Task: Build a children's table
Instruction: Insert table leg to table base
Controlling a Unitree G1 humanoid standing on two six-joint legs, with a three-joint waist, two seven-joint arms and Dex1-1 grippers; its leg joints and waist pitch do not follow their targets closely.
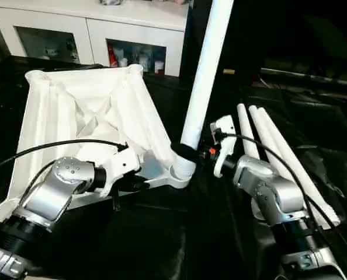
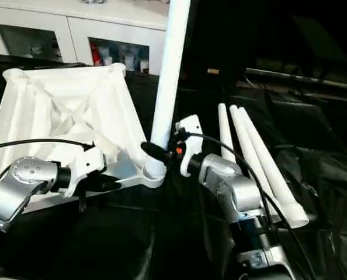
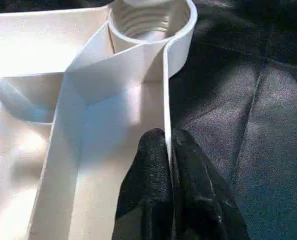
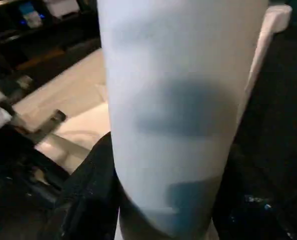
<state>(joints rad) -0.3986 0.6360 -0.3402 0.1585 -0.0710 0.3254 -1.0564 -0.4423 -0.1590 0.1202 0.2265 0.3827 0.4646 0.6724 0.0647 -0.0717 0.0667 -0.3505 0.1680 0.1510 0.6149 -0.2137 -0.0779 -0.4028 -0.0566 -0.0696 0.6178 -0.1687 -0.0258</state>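
Silver forearms nearest the lens, both reaching forward and down over the black-draped work surface [image 1: 162,245].

Left gripper [image 3: 169,150]: fingers pinched together on the thin side wall of the table top [image 1: 74,111], just short of the near corner socket [image 3: 153,22]. Forearm low, wrist angled inward toward that corner.

Right gripper [image 1: 186,154]: jaws half apart, clasped round the base of an upright leg [image 1: 205,70] that stands in that socket. Wrist cocked up, forearm rising from the lower right.

Table top lies underside up, ribs showing, ahead of and beside the left gripper. Three spare legs [image 1: 273,151] lie side by side, just beyond and outboard of the right gripper. White cabinet [image 1: 97,29] well behind.

Handling, as judged: moulded plastic, light, stiff in the ribs but the rim wall is thin and may flex under a hard pinch. Leg is a smooth hollow tube, likely slippery; long above the grip, so it will lever. Best held low, near the socket, as now. Socket interior is ridged, suggesting a twist or push fit.
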